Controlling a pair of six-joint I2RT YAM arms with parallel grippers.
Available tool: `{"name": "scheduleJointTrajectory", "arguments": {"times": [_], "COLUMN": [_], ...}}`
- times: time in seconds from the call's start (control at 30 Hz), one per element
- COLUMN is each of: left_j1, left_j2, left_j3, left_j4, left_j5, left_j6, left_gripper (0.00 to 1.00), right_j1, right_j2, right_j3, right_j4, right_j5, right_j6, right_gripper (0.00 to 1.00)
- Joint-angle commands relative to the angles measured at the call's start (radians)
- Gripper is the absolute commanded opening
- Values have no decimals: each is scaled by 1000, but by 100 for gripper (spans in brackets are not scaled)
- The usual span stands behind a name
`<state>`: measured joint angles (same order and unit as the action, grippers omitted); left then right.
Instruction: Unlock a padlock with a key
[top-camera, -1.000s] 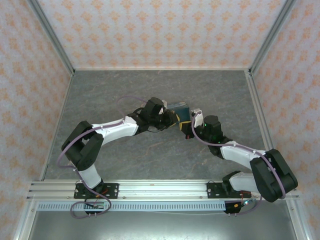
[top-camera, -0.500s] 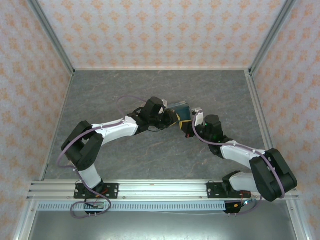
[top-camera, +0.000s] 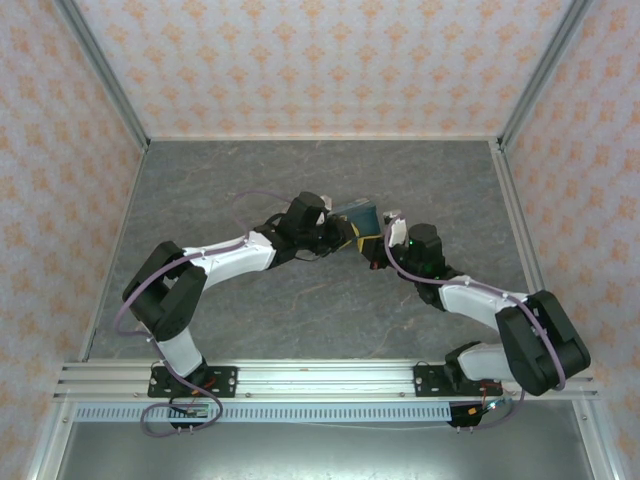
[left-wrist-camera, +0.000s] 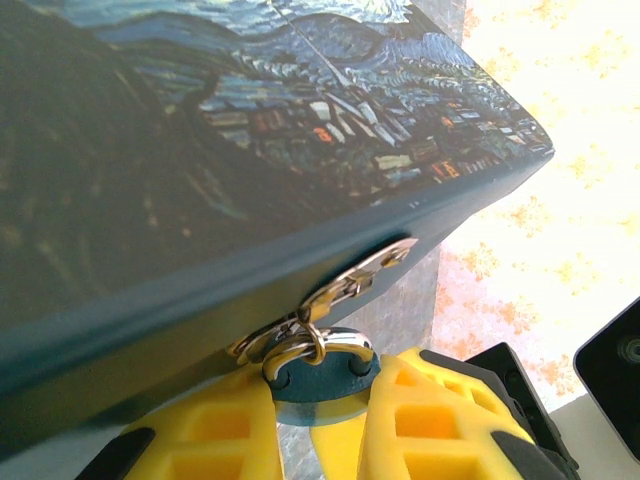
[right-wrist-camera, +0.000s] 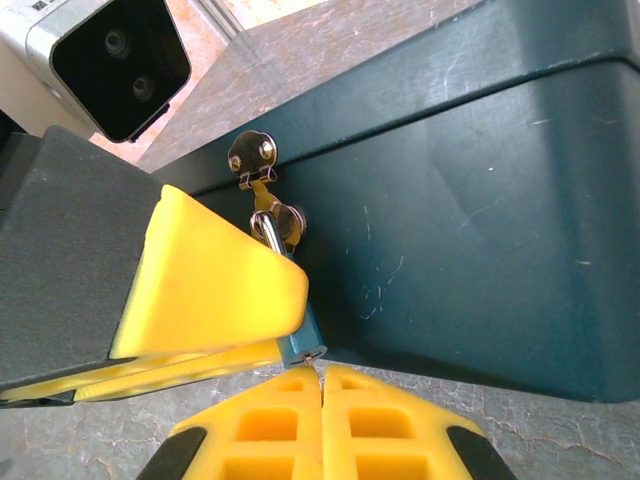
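At mid-table, left gripper (left-wrist-camera: 322, 402) clamps tiny teal padlock (left-wrist-camera: 322, 375) hanging off starry-painted blue box (left-wrist-camera: 200, 200); right gripper (right-wrist-camera: 322, 385) pinched together right against it.

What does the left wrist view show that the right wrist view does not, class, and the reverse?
Left wrist view: the starry-night painting on the rectangular blue box's lid, and the left gripper clamping the tiny teal padlock body from both sides. Right wrist view: the box's plain scratched dark wall, the shut right gripper just under the padlock, and a black camera housing. Shared: the thin metal shackle threaded through the silver hasp.
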<state>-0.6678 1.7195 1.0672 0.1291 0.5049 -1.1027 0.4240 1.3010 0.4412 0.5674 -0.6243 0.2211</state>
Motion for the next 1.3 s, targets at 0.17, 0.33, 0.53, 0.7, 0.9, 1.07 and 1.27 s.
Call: {"name": "scheduleJointTrajectory", "arguments": {"times": [0.17, 0.33, 0.53, 0.7, 0.9, 1.07, 1.27], "left_j1": [-35, -33, -24, -17, -12, -9, -3], "left_j2": [46, 55, 62, 67, 67, 57, 35], "left_j3": [-4, -7, -13, -11, -17, -15, -5], "left_j4": [0, 12, 16, 12, 9, -9, -72], "left_j5": [32, 11, -5, -5, 4, 21, 35], "left_j6": [-10, -26, -40, -45, -51, -48, -21], "left_gripper": [8, 8, 7, 7, 7, 7, 6], "right_j1": [7, 3, -8, -15, -18, -18, -16], "right_j2": [-42, -53, -111, -191, -302, -360, -370], "right_j3": [45, -8, -69, -86, -95, -83, -61], "right_j4": [143, 93, 17, -87, -180, -265, -310], "right_j5": [-43, -10, 52, 94, 143, 179, 165], "right_j6": [-24, -55, -92, -130, -152, -218, -275], "right_gripper": [0, 3, 16, 29, 43, 53, 62]}}
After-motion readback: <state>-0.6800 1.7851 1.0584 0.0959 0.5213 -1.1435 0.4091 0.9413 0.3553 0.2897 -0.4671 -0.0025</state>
